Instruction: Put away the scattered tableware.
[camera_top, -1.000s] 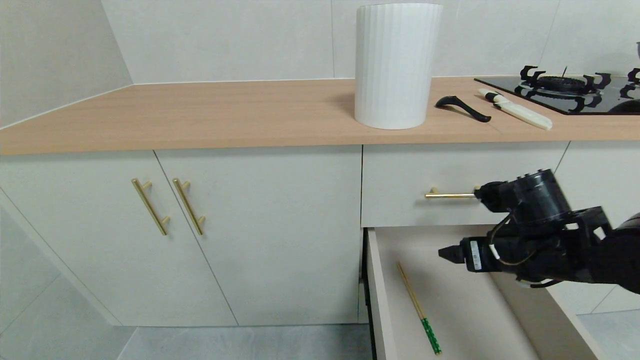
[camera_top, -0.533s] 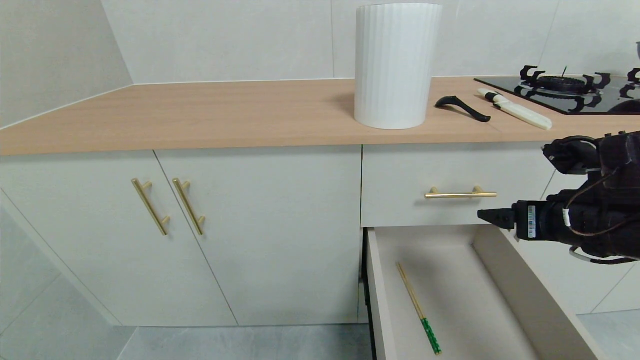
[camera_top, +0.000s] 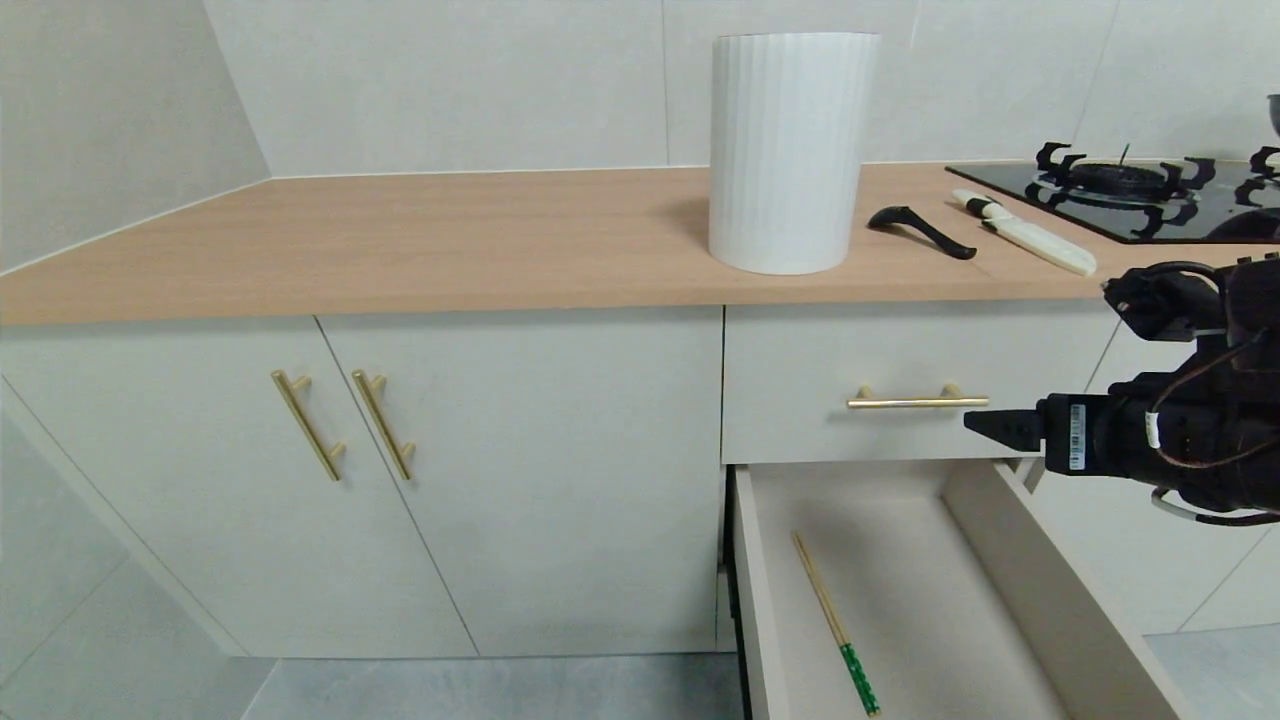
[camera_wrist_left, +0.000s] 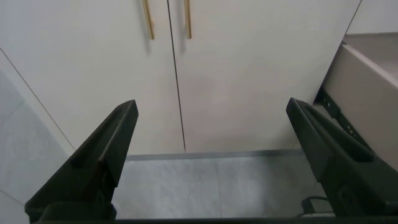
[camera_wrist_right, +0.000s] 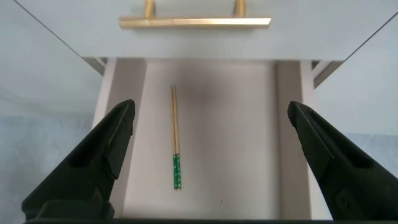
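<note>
Black right gripper (camera_top: 988, 425), seen from the head: lifted and drawn back since a second ago, out of the drawer (camera_top: 1050, 590) and now hanging over its right wall, about level with the brass handle (camera_top: 918, 402) of the shut drawer above. Slight downward slide of the whole scene owed to the camera, not to the things. Chopsticks (camera_top: 835, 637) lying flat in the open drawer near its left wall, unmoved; pale bamboo, thin and straight, with green patterned ends toward the robot. Probably means one item stowed and the arm free for the next: a black curved peeler (camera_top: 920, 228) and a cream-white knife (camera_top: 1025, 232) waiting on the matte wood counter (camera_top: 450, 240), just right of a tall ribbed white canister (camera_top: 790, 150). From the left wrist: left gripper (camera_wrist_left: 211, 158) spread wide and empty, low before smooth pale cabinet doors (camera_wrist_left: 249, 74) with slim brass bars. From the right wrist: right gripper (camera_wrist_right: 211, 155) parted wide, holding nothing, looking down on the chopsticks (camera_wrist_right: 175, 146) on the drawer's smooth beige floor.
</note>
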